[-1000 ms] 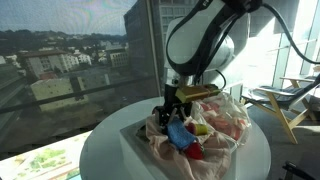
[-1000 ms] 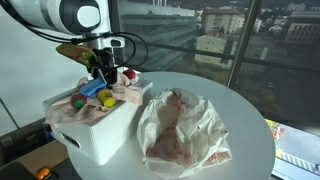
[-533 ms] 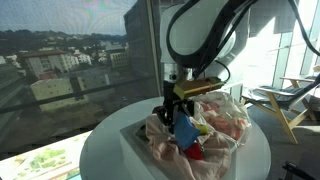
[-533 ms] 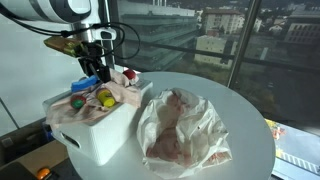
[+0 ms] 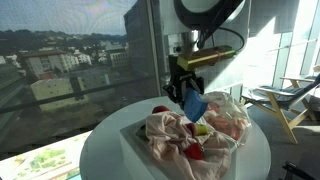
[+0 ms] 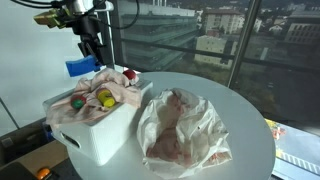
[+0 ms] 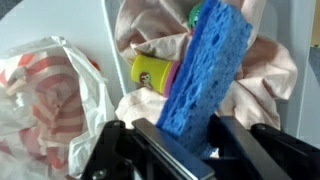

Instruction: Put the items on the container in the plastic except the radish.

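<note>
My gripper [image 5: 186, 92] is shut on a blue sponge [image 5: 195, 106] and holds it in the air above the white container [image 6: 95, 135]. The wrist view has the sponge [image 7: 205, 70] clamped between both fingers, hanging over the pinkish cloth [image 7: 270, 70] in the container. A yellow tub [image 7: 152, 72] lies on that cloth. The crumpled plastic bag [image 6: 180, 125] lies on the round table beside the container. A red and white piece [image 6: 128, 74] at the container's far corner may be the radish.
In the container, a yellow tub [image 6: 103, 97] and a red item [image 5: 193, 152] rest on the cloth. The round white table [image 6: 235, 100] stands by large windows. A chair [image 5: 285, 105] is behind it.
The gripper has shut on the blue sponge and lifted it straight up out of the container. The bag and the other items have not moved.
</note>
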### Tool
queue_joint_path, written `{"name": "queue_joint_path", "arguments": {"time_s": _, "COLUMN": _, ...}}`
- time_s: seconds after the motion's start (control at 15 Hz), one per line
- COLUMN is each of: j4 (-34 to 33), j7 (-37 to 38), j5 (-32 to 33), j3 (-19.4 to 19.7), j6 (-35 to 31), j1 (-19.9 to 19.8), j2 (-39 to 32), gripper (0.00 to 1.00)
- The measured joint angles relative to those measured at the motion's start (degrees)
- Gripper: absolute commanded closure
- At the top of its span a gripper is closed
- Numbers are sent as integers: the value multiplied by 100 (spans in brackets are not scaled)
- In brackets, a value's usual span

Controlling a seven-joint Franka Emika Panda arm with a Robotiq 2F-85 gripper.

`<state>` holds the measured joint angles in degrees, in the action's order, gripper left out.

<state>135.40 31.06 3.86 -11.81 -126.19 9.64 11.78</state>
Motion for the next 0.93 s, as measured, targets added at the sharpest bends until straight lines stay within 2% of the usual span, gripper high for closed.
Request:
{"name": "queue_joint_path", "arguments": {"time_s": 0.27, "j4": 114, "j7": 525, "j5": 158, "j3": 83, "j6": 670, "j1": -433, "j2": 774, "gripper": 81}}
{"name": "queue_joint_path", "arguments": {"time_s": 0.53, "j4": 670, "j7": 887, "j5": 156, "j3": 380, "j6": 1134, "j1": -971, "j2": 1608, "gripper": 81}}
{"name": "queue_joint_path", "arguments": {"time_s": 0.73, "j4": 1228, "j7": 1104, "j5": 164, "j3": 658, "j6": 1149, "j1": -1456, "j2": 2064, "gripper": 81}}
{"name": "queue_joint_path", "arguments": {"time_s": 0.93, "j4": 1639, "j7": 1260, "j5": 380, "j3": 824, "j6": 860, "j1": -2006, "j2": 2208, "gripper": 84}}
